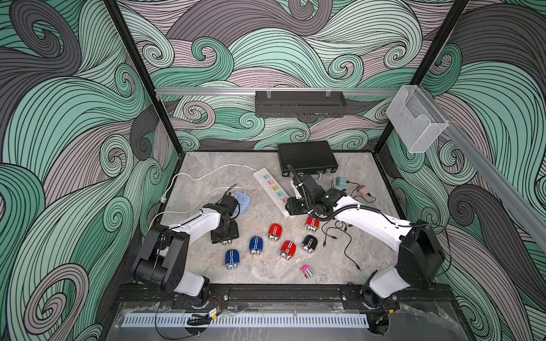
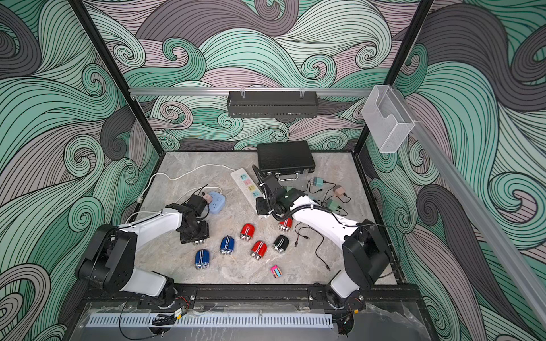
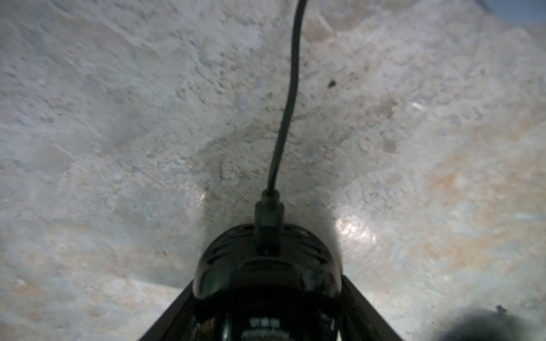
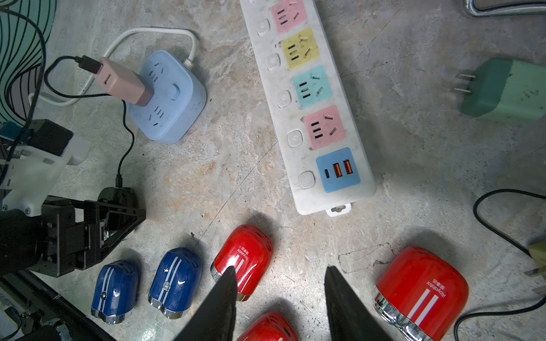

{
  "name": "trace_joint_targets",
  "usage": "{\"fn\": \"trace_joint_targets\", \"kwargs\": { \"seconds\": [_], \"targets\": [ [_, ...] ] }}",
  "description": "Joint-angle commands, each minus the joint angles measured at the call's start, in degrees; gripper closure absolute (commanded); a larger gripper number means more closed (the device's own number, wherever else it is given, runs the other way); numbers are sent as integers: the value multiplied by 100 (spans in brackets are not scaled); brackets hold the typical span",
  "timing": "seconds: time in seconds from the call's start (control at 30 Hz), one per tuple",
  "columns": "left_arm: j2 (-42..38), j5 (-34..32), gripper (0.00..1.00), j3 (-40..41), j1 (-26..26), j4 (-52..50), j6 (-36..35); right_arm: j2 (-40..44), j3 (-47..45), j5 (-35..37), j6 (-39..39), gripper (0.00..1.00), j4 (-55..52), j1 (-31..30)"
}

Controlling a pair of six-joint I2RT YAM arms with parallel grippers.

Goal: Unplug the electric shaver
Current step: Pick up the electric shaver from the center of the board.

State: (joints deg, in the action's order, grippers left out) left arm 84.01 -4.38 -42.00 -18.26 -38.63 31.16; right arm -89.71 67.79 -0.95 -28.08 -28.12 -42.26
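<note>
Nearest the robot's base, well short of the blue socket cube (image 1: 243, 202), a small pink striped block (image 1: 307, 271) is seen on the table (image 1: 206, 177), with loose black cables (image 1: 345, 245) strewn near it. Between that block and the cube, two blue shavers (image 1: 232, 259), three red shavers (image 1: 288, 249) and a second black shaver (image 1: 309, 243) are scattered, each apart from the next.

Just short of the cube, the black shaver (image 3: 266, 274) is seen between the fingers of the left gripper (image 1: 225, 237), close to the table. The right gripper (image 4: 280, 268) is held open above the red shavers, with nothing between its fingers.

A white power strip (image 4: 322, 195) is laid to the right of the cube, and a black case (image 1: 307, 158) is set beyond it. Bare stone is found left of the cube, crossed by white cords (image 1: 189, 177).

The black shaver is glossy and rounded. A black plug (image 3: 269, 215) is seated in its end, and its cable (image 3: 291, 88) is led to a pink adapter (image 4: 122, 79) plugged into the cube.
</note>
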Motion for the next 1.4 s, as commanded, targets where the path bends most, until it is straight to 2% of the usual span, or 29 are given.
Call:
{"fn": "trace_joint_targets", "kwargs": {
  "seconds": [0.0,0.23,0.37,0.5,0.67,0.8,1.0,1.37],
  "targets": [
    [24,-133,33,-28,-55,-219,57,-46,-26,104,-75,51,43,-37],
    [137,-160,37,-119,-55,-162,35,14,-117,120,-92,51,67,-40],
    [127,-136,43,-150,-55,-139,-10,59,-143,126,-73,51,57,-38],
    [24,-120,55,-159,-55,-123,-70,68,-139,85,-57,52,74,-40],
    [-104,-7,77,-199,-55,-58,-177,-59,-83,-232,-130,52,250,-37],
    [-218,58,78,-231,-63,-61,-233,-199,-5,-569,-241,53,474,-37],
    [-821,226,80,-177,-63,66,-257,-518,170,-1215,-443,53,947,-42],
    [-1193,946,80,-82,-98,406,-378,-1031,530,-2328,-811,53,1686,-71]
  ]
}}
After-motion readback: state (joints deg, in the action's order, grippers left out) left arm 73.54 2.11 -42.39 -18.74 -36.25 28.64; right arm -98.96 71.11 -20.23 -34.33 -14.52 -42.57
